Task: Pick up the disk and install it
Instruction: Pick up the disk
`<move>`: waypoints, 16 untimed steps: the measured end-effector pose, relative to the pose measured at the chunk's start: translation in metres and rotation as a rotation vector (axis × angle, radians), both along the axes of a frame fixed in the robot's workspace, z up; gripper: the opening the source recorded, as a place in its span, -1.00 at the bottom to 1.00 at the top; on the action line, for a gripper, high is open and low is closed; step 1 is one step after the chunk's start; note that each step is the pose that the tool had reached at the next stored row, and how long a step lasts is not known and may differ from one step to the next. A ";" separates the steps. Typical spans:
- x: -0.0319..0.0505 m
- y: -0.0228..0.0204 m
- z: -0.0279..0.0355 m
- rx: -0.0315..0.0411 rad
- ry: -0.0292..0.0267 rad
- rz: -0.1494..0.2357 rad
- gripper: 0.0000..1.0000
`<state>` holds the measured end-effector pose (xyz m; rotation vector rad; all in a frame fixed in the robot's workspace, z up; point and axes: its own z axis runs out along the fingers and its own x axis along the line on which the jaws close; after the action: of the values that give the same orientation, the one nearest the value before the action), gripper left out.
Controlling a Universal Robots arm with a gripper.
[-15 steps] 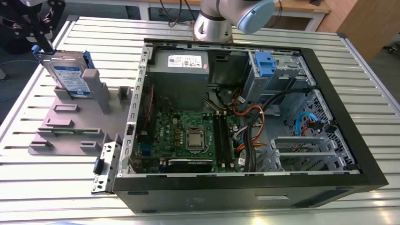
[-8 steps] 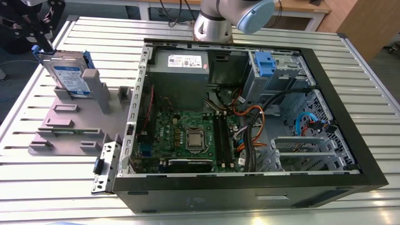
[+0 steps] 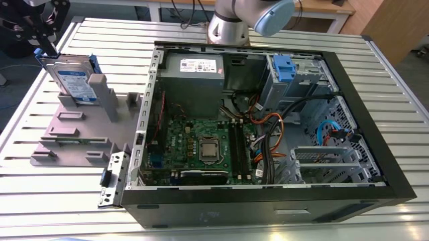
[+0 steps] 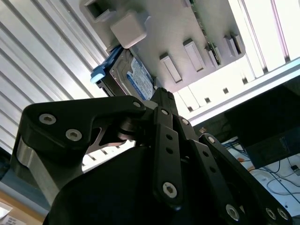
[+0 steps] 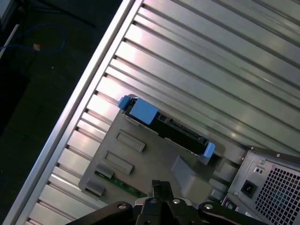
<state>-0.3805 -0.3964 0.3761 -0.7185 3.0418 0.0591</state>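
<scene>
Pressed-together end effector [image 4: 161, 96] hangs near the disk [image 3: 72, 83] standing in grey holder [image 3: 74, 133].

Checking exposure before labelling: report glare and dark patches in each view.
Exterior view: even light, with a glare patch on the table at the bottom edge. Second wrist view: table slats blown out white. First wrist view: soft sheen on the table, disk in focus, floor dark.

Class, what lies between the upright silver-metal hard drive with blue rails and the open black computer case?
Between the silver disk and the black case, the grey plastic holder's upright posts stand, in the exterior view.
</scene>
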 end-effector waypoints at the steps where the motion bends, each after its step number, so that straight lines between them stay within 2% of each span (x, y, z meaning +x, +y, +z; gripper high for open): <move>1: 0.0000 0.0000 0.0000 0.0000 0.0000 0.002 -0.79; 16: 0.0000 0.0000 0.0000 -0.0001 0.0000 0.026 -0.79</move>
<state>-0.3805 -0.3964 0.3761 -0.7575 3.0329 0.0594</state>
